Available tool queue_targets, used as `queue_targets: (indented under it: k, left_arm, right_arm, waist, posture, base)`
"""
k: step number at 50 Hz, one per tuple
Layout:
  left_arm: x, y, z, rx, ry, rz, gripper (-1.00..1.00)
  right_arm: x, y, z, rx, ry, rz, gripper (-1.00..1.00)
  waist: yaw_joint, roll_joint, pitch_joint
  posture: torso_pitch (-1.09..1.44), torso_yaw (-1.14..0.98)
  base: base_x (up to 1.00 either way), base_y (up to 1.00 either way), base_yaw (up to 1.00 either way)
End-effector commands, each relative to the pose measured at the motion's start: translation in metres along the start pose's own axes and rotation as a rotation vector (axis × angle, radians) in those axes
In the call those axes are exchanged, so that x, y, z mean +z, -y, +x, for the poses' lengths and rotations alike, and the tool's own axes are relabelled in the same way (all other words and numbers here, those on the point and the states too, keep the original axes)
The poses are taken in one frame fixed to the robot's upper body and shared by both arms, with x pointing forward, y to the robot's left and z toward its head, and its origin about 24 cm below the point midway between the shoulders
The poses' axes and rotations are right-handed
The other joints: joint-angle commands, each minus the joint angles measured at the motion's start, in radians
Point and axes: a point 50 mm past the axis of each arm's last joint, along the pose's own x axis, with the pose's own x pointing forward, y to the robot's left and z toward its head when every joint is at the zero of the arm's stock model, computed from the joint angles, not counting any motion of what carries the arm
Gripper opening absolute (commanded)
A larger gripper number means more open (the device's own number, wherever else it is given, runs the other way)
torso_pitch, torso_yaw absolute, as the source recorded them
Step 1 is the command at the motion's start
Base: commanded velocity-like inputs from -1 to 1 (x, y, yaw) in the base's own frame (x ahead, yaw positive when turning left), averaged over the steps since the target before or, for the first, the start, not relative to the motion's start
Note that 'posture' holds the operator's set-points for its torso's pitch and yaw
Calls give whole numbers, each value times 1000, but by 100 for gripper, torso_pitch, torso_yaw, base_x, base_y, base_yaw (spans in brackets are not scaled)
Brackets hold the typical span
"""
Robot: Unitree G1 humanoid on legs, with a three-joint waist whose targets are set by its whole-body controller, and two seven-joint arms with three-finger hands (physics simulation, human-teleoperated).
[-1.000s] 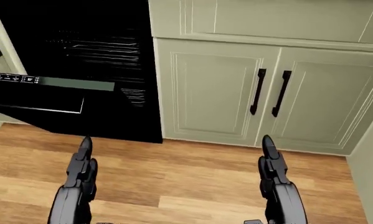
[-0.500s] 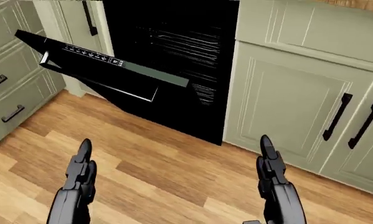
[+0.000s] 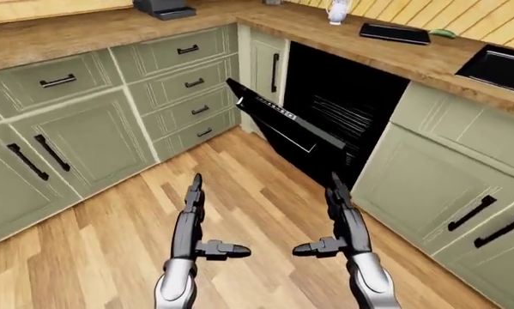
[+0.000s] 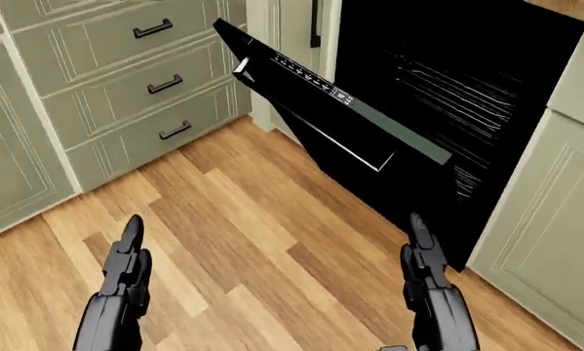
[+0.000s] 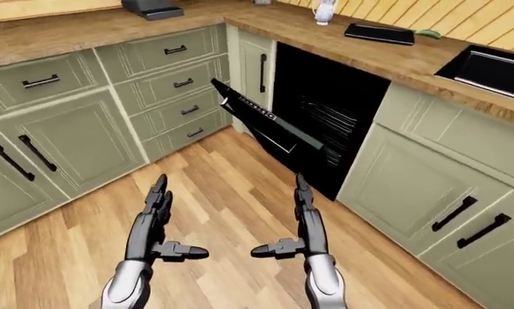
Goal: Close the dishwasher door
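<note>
The black dishwasher stands open under the wooden counter, its racks showing inside. Its door hangs partly open, tilted out toward the floor, with a control strip along its top edge. My left hand and right hand are both open and empty, fingers straight, held low over the wood floor. Both are apart from the door; the right hand is nearer to it, below its lower part.
Green cabinets and drawers run along the left of the view, and cabinet doors with black handles stand at the right. A black sink, a dark tray and a white jug are on the counter.
The whole picture has swung: the camera turned left, so the dishwasher and its door slid to the right in the head view. My hands keep their pose.
</note>
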Motion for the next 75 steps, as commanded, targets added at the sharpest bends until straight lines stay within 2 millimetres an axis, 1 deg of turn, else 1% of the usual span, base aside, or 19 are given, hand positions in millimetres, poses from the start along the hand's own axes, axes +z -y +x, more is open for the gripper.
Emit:
queue_targets:
  k: [1,10,13,14,17,23,27,28,32,37,40,42,43,54,62,67,70,71,75]
  left_arm:
    - [18,-5,2,17,92,11,100]
    - [19,-5,1,17,93,10,100]
    - [19,-5,1,17,93,10,100]
    - [19,-5,1,17,94,9,100]
    - [19,-6,1,18,94,9,100]
    - [19,-6,1,19,94,9,100]
    - [19,-6,1,19,94,9,100]
    - [19,-6,1,19,94,8,100]
    - [19,-5,1,17,93,9,100]
    - [18,-5,1,16,92,10,100]
    - [18,-4,1,15,93,11,100]
    - [18,-4,1,16,93,11,100]
    - [18,-4,1,16,93,10,100]
    - [20,-6,1,19,96,11,100]
    - [21,-6,0,20,97,10,100]
    - [21,-6,0,19,98,11,100]
    - [21,-6,0,20,98,11,100]
    - [21,-6,0,20,98,11,100]
    - [21,-6,0,19,98,11,100]
  right_arm:
    - [17,-4,4,17,90,1,100]
    - [18,-5,4,17,90,0,100]
    - [17,-5,4,17,90,0,100]
    - [17,-5,4,17,90,0,100]
    - [21,-5,3,17,89,-1,100]
    - [17,-6,4,18,88,-1,100]
    - [17,-6,4,19,89,-1,100]
    - [17,-6,4,20,88,-1,100]
    - [17,-7,5,23,88,-1,100]
    - [17,-7,5,26,86,1,100]
    - [17,-7,5,26,87,1,100]
    - [17,-7,5,27,87,1,100]
    - [17,-7,5,26,87,0,100]
    - [20,-8,4,22,83,-15,100]
    - [20,-9,3,25,80,-10,100]
    - [20,-9,3,25,79,-11,100]
    - [20,-8,3,25,79,-11,100]
    - [20,-8,3,25,79,-10,100]
    - [20,-9,2,25,80,-13,100]
  waist:
    - [8,-2,-13]
    - [0,108,-8]
    - [13,200,-37]
    - [22,142,-14]
    - [37,133,-33]
    - [26,66,-7]
    - [14,-30,-25]
    - [2,6,-19]
    - [10,12,-22]
    - [2,73,-9]
    - [1,125,-9]
    - [10,194,-35]
    - [19,145,-17]
    - [19,25,-16]
    - [9,98,-28]
    - [15,83,-29]
    - [9,-11,-45]
    - [-1,37,-29]
    - [2,55,-20]
  posture:
    - [0,0]
    - [0,0]
    - [0,0]
    - [0,0]
    - [0,0]
    - [0,0]
    - [0,0]
    - [0,0]
    - [0,0]
    - [0,0]
    - [0,0]
    - [0,0]
    - [0,0]
    - [0,0]
    - [0,0]
    - [0,0]
    - [0,0]
    - [0,0]
    - [0,0]
  base:
    - [0,0,73]
    - [0,0,74]
    - [0,0,74]
    - [0,0,74]
    - [0,0,74]
    - [0,0,74]
    - [0,0,73]
    - [0,0,73]
    - [0,0,74]
    - [0,0,74]
    - [0,0,74]
    - [0,0,74]
    - [0,0,73]
    - [0,0,6]
    - [0,-25,0]
    - [0,-47,0]
    - [0,-51,0]
    - [0,-57,0]
    - [0,-57,0]
